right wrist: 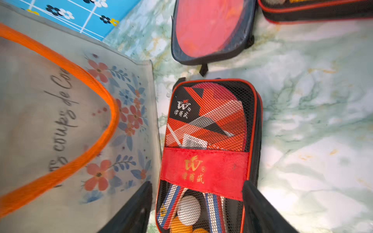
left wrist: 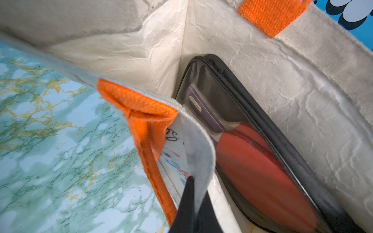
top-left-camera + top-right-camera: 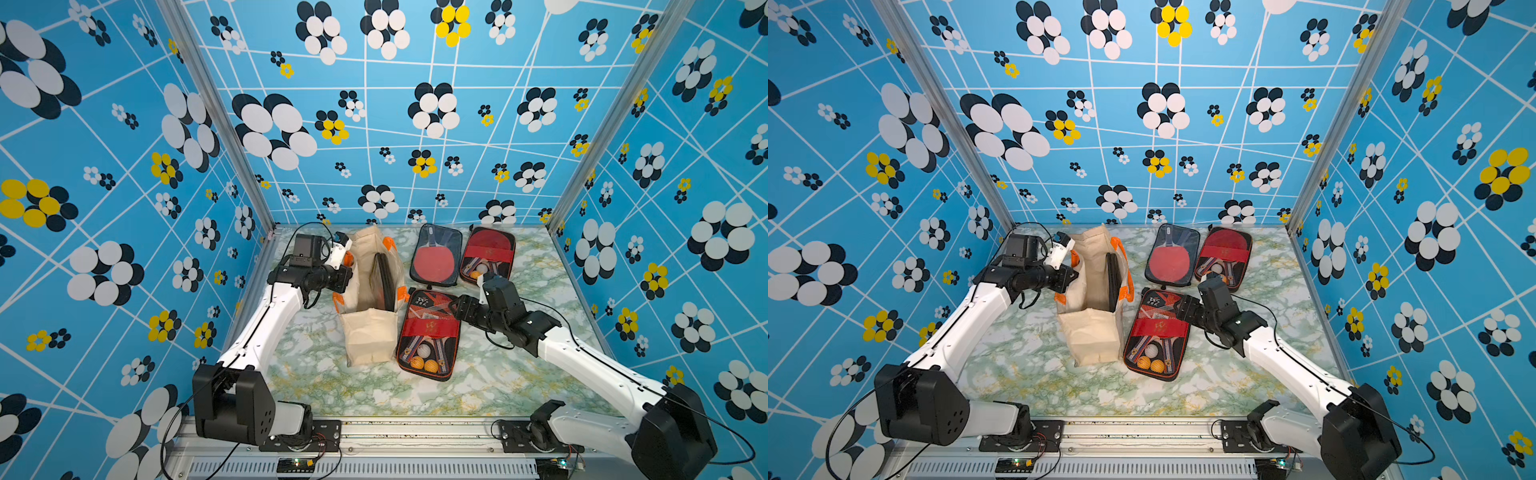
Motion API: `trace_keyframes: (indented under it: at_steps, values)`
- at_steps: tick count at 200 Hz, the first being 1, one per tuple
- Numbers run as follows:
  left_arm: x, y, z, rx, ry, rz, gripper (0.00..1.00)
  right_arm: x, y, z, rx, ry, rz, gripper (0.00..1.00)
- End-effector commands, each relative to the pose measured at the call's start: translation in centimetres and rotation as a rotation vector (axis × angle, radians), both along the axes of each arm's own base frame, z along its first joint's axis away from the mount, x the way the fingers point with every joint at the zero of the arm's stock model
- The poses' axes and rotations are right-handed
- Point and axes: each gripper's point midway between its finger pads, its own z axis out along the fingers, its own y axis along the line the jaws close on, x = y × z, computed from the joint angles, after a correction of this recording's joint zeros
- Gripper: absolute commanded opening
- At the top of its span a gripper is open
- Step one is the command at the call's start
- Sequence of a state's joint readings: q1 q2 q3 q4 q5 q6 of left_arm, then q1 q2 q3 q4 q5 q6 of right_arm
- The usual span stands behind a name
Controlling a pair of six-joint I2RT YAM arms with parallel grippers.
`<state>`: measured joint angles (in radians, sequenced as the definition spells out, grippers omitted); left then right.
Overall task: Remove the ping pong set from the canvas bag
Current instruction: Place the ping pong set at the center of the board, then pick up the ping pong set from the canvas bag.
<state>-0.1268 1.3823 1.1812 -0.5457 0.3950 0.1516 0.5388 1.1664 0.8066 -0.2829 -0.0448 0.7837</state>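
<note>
One black-edged ping pong set (image 2: 262,171) sits inside the cream canvas bag (image 3: 368,332) my left gripper (image 2: 194,193) pinches; my right gripper (image 1: 197,183) gapes open.

Ping pong set (image 2: 262,161) inside canvas bag (image 3: 368,336) on table (image 3: 519,374).

The canvas bag (image 3: 368,336), cream cloth with orange handles, stands upright and open left of the surface's middle. Inside it, a ping pong set (image 2: 252,171) in a black zip case with a clear window stands on edge against one wall. A mesh-cased set (image 3: 430,328) lies flat just beside the bag.
</note>
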Motion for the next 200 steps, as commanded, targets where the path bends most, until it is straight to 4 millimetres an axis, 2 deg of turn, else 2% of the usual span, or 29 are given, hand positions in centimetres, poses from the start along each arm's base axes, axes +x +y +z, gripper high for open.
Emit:
trace_keyframes:
  at_steps: [1,31,56,70,115,200]
  values:
    - [-0.3,-0.2,0.5,0.018,0.0,-0.016,0.03,0.1,-0.8,2.1,-0.059,-0.022,-0.004,0.75]
    - [-0.3,-0.1,0.6,0.022,-0.004,-0.011,0.15,1.0,0.1,5.9,-0.068,-0.095,0.02,0.79]
    - [-0.4,-0.1,0.7,0.023,-0.006,-0.014,0.18,1.9,1.6,8.5,-0.062,-0.144,0.051,0.8]
    - [-0.5,-0.2,0.8,0.022,-0.01,-0.018,0.18,2.4,3.1,9.8,-0.062,-0.172,0.087,0.8]
    - [-0.7,-0.3,0.9,0.018,-0.013,-0.03,0.0,3.6,8.1,13.2,-0.067,-0.246,0.186,0.8]
    - [-0.9,-0.6,1.4,0.005,-0.022,-0.046,0.0,5.4,14.9,16.9,-0.012,-0.34,0.277,0.8]
